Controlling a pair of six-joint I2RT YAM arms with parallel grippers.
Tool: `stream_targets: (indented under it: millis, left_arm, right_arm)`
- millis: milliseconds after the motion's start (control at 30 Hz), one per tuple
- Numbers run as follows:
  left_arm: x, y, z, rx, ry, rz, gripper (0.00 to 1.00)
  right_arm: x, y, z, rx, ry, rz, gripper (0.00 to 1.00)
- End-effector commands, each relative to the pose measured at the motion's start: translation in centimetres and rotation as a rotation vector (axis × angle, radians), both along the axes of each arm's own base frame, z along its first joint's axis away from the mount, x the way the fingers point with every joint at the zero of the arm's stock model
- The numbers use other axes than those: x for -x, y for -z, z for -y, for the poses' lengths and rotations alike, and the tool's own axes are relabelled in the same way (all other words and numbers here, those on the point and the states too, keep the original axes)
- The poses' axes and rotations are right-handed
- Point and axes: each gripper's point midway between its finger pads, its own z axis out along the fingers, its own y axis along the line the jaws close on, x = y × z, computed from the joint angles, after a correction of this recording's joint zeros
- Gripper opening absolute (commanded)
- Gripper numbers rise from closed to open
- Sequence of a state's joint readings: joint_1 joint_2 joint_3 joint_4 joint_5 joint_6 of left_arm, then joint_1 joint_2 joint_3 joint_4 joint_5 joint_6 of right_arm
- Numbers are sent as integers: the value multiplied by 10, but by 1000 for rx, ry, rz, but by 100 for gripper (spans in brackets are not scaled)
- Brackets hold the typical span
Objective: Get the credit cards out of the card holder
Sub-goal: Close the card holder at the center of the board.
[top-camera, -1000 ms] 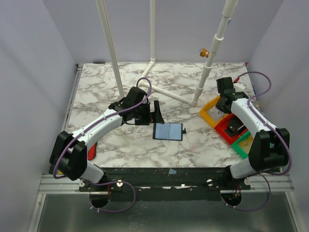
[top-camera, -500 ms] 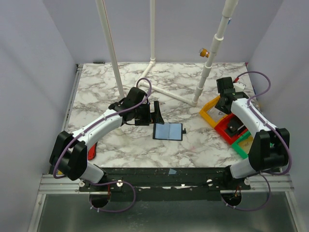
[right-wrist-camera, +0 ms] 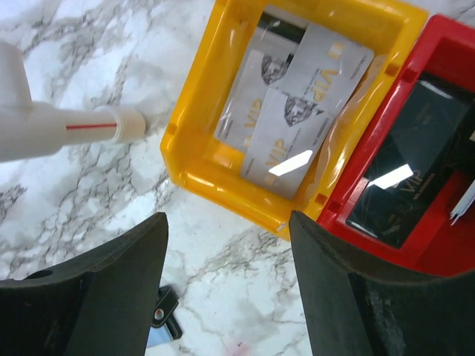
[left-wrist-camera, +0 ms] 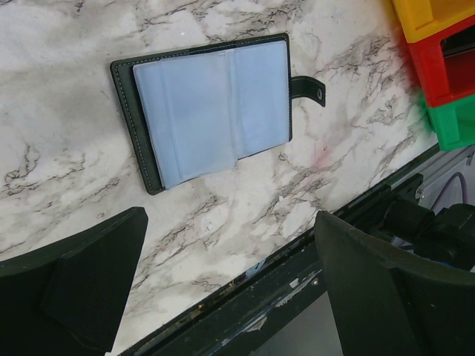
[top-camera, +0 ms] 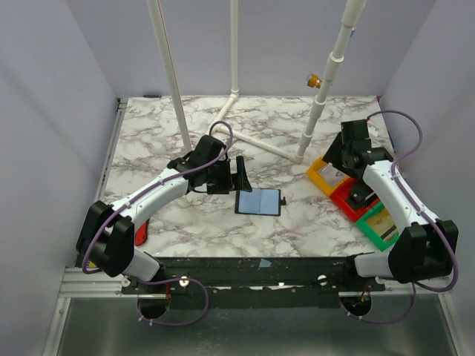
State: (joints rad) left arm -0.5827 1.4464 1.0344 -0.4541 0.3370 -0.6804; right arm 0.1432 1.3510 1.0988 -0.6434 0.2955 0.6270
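Observation:
The card holder (left-wrist-camera: 208,111) lies open and flat on the marble table, pale blue sleeves up, its snap tab (left-wrist-camera: 308,87) pointing right; in the top view the card holder (top-camera: 259,202) is mid-table. My left gripper (left-wrist-camera: 230,282) hovers open just behind it, left gripper (top-camera: 243,176) holding nothing. Three silver credit cards (right-wrist-camera: 297,111) lie in the yellow bin (right-wrist-camera: 223,178), and a black card (right-wrist-camera: 408,170) lies in the red bin (right-wrist-camera: 453,252). My right gripper (right-wrist-camera: 228,245) hangs open and empty over the yellow bin's near corner, right gripper (top-camera: 335,160).
Yellow bin (top-camera: 318,176), red bin (top-camera: 343,200) and green bin (top-camera: 371,230) sit in a row at the right; a tan card (top-camera: 383,222) shows in the green one. White pipe legs (top-camera: 312,122) stand behind on the table (top-camera: 148,141). A red object (top-camera: 141,233) lies by the left base.
My right gripper has opened from shut and its arm has drawn back and right, uncovering the green bin. The left arm and card holder have not moved.

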Motion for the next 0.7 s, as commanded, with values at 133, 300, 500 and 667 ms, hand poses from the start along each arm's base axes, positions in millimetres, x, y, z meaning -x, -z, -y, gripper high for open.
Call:
stream_targets:
  millis: [133, 300, 500, 667]
  left_arm:
    - [-2, 12, -1, -15, -22, -11, 99]
    - [-3, 26, -2, -34, -40, -35, 97]
    - [-6, 51, -7, -60, -65, -78, 84]
    - [-10, 68, -13, -81, -94, -108, 59]
  right_arm:
    - [21, 24, -56, -127, -164, -35, 70]
    - [36, 39, -104, -129, -268, -62, 70]
    - [52, 43, -165, -148, -400, -70, 65]
    - [65, 58, -198, -145, -471, -114, 44]
